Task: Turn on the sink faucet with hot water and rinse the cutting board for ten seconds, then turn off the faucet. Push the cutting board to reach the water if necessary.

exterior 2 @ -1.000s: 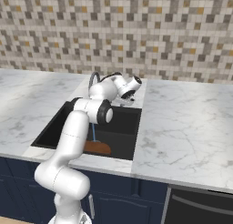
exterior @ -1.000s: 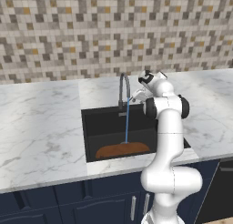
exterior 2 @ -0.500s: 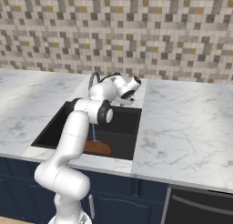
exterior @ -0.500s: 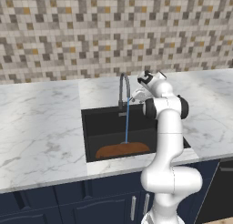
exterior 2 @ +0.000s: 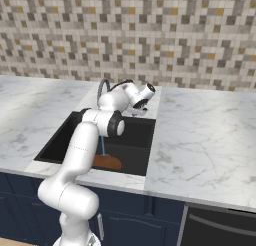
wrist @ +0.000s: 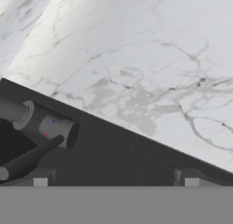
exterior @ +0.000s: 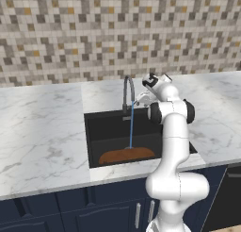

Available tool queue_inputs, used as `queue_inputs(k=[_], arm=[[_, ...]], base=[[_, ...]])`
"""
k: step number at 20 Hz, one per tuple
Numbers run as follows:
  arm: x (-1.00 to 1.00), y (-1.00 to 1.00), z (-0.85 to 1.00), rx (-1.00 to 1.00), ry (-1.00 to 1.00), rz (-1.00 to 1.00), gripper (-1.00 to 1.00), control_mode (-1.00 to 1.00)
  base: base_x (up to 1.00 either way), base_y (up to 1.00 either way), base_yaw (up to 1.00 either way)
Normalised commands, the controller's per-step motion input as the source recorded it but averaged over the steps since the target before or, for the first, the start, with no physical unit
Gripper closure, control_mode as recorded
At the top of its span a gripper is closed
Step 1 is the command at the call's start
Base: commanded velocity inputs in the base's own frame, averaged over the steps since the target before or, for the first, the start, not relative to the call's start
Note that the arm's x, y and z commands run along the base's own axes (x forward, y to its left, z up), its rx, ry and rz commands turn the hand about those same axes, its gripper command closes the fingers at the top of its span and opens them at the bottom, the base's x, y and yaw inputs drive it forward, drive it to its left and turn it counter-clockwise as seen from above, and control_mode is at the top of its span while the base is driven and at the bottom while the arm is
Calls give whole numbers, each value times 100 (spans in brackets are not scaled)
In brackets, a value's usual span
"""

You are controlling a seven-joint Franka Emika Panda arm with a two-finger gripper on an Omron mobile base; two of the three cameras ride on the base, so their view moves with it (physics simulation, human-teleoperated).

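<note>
board point(exterior: 126, 155): orange-brown, flat in sink point(exterior: 99, 136) | water point(exterior: 131, 127) hitting it | tool point(wrist: 116, 178): spread, empty

The white arm reaches over the deep matte-black sink point(exterior 2: 142, 140) set in the white marble counter point(exterior 2: 200, 135); its gripper point(exterior 2: 139, 108) hangs by the dark-grey gooseneck faucet point(exterior 2: 103, 86); a thin blue water stream point(exterior 2: 103, 146) meets the orange-brown wooden cutting board point(exterior 2: 108, 162).
</note>
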Motion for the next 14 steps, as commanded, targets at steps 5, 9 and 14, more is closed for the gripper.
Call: queue_inputs(k=[5,9,14], arm=[[0,2,0,0,0,0,-100,-100],[0,-1,0,0,-2,0,-100,-100],[0,-5,0,0,-2,0,-100,-100]], base=[[0,0,0],[0,0,0],[0,0,0]])
